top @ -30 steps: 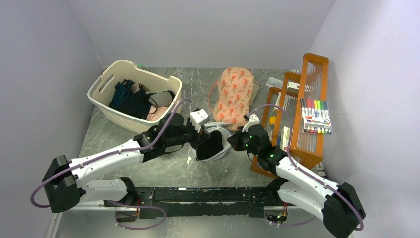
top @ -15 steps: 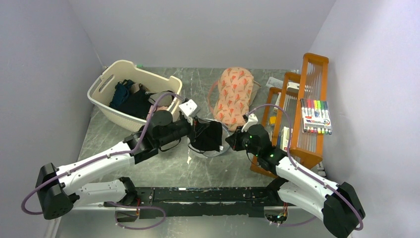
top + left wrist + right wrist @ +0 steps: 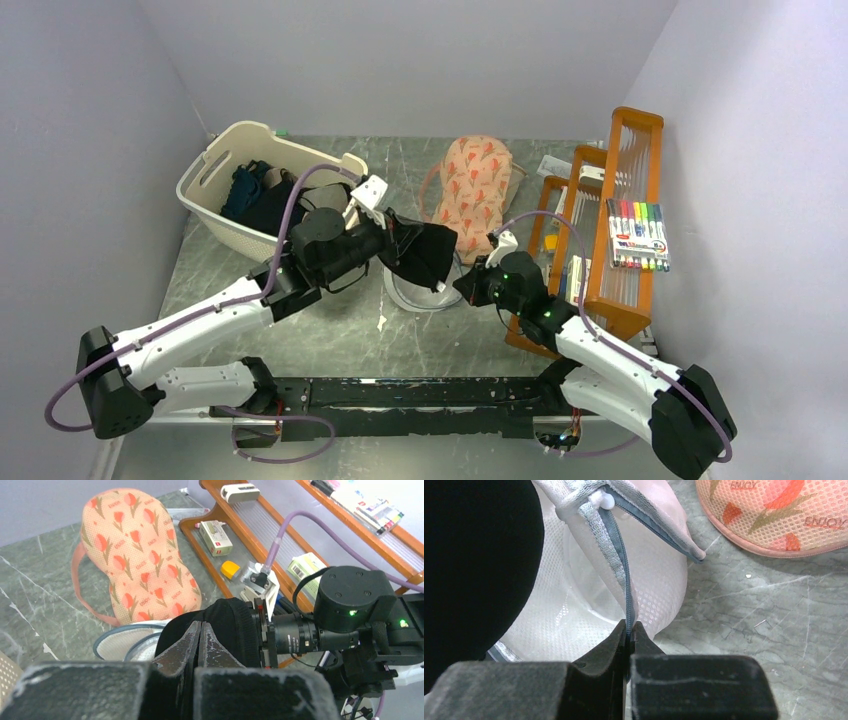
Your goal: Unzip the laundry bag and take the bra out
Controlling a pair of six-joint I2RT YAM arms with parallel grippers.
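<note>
A grey-veined marble table (image 3: 330, 335) sits between plain pale lilac walls. A cream slotted basket (image 3: 213, 172) of dark clothing stands at the back left. An orange tulip-patterned mesh piece (image 3: 476, 190) lies at back centre, and a wooden rack (image 3: 632, 135) carrying a marker set (image 3: 637, 236) lines the right. The laundry bag (image 3: 418, 293) rests mid-table just in front of the orange piece. Its white mesh is gaping open, and the right gripper (image 3: 629, 630) is pinched on its grey zip rim. The bra (image 3: 423, 252), a black padded bundle, hangs just above the bag's mouth with the left gripper (image 3: 200, 629) clamped on it.
</note>
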